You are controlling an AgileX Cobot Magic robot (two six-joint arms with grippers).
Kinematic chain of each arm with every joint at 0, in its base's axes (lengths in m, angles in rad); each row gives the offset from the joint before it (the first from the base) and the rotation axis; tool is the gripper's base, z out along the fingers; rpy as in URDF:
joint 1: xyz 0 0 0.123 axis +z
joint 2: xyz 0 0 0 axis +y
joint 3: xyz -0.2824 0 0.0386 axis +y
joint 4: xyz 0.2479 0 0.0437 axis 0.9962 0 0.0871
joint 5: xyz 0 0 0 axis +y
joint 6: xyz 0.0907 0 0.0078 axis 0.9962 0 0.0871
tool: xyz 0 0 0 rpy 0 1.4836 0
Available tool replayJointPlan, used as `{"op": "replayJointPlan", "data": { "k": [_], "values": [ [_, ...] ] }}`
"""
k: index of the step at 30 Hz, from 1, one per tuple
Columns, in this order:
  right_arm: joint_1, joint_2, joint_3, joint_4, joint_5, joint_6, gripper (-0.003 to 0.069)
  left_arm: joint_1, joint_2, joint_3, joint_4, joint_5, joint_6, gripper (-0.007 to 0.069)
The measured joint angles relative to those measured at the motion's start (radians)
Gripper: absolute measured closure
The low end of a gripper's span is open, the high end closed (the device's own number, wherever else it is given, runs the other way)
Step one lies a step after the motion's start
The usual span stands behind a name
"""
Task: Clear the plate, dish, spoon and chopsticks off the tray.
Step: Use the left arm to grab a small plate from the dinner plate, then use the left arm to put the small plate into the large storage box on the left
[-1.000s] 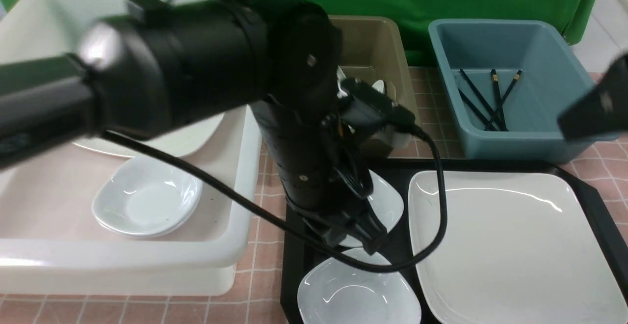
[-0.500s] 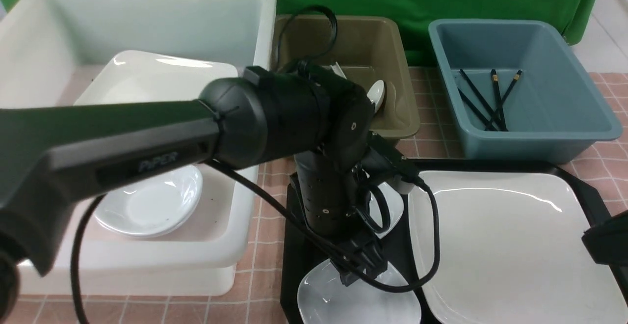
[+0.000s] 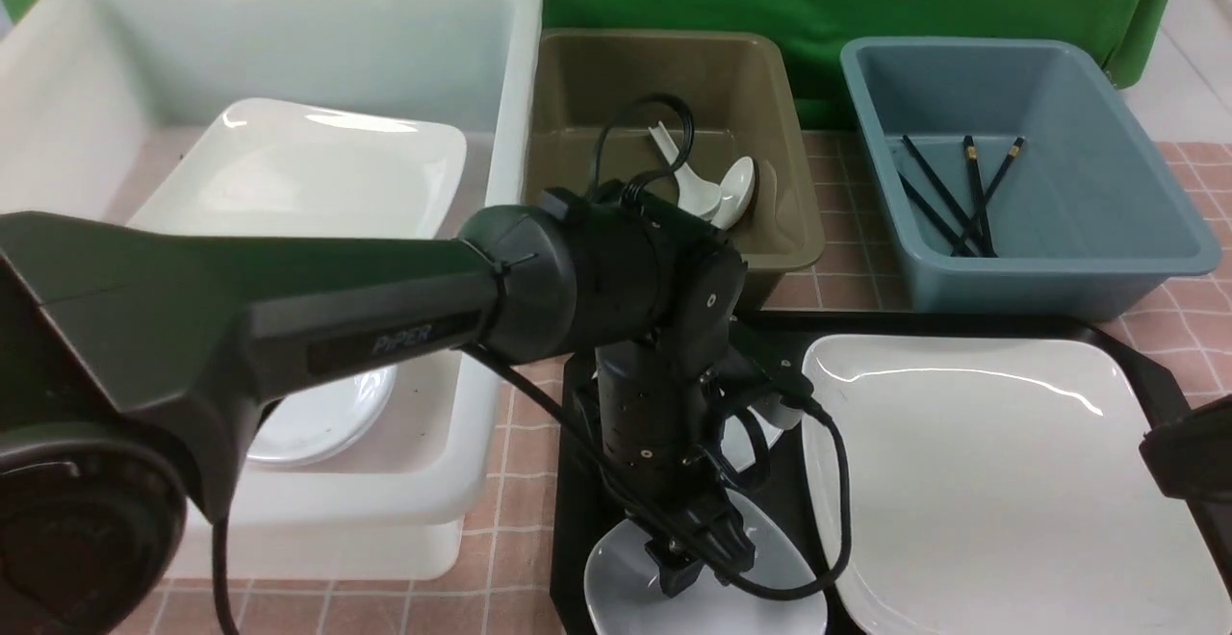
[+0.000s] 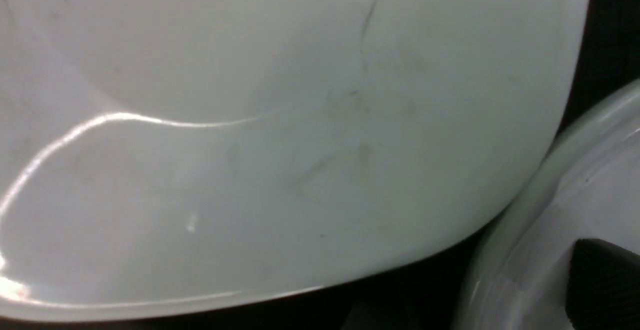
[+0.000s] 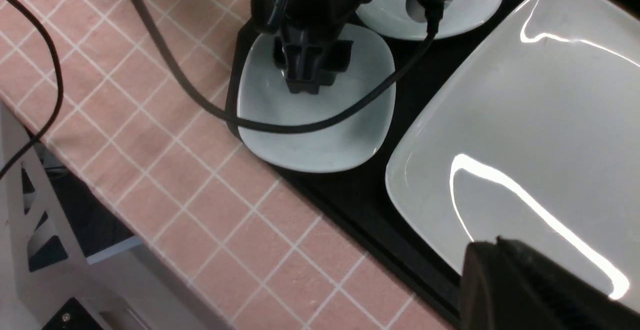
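Observation:
The black tray (image 3: 962, 323) holds the large cream plate (image 3: 1001, 481) and two small white dishes. My left gripper (image 3: 688, 568) is open and points down into the near dish (image 3: 626, 601). The left wrist view shows one finger (image 4: 605, 285) inside that dish's rim (image 4: 520, 260). The right wrist view shows the same gripper (image 5: 310, 77) over that dish (image 5: 310, 140). The second dish (image 3: 770, 404) lies behind the left arm. My right gripper (image 5: 500, 270) is shut and empty above the plate's near corner (image 5: 525, 135). White spoons (image 3: 717, 190) lie in the olive tub. Black chopsticks (image 3: 962, 197) lie in the blue tub.
A big white tub (image 3: 289, 0) at the left holds a square plate (image 3: 308, 173) and a small dish (image 3: 318, 414). The olive tub (image 3: 664, 67) and the blue tub (image 3: 1020, 269) stand behind the tray. The left arm's cable (image 3: 837, 481) loops beside the plate.
My left arm has swung down from in front of the tubs, and its gripper has dropped into the near dish. My right gripper has moved down from the upper right to the plate's right side.

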Motion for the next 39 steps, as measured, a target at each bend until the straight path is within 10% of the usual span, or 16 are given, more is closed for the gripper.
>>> {"op": "replayJointPlan", "data": {
  "k": [6,28,39],
  "values": [
    [0.0,0.0,0.0,0.0,-0.002,-0.02,0.0629,0.002,0.003,-0.01,-0.067,0.028,-0.001,0.0478],
    [0.0,-0.002,-0.108,0.043,0.01,-0.059,0.0627,0.044,-0.322,-0.17,-0.105,0.184,-0.033,0.0615],
    [0.171,0.283,-0.54,0.258,0.057,-0.158,0.0629,0.719,-0.575,-0.105,-0.252,0.177,0.02,0.0616]
  ]
}}
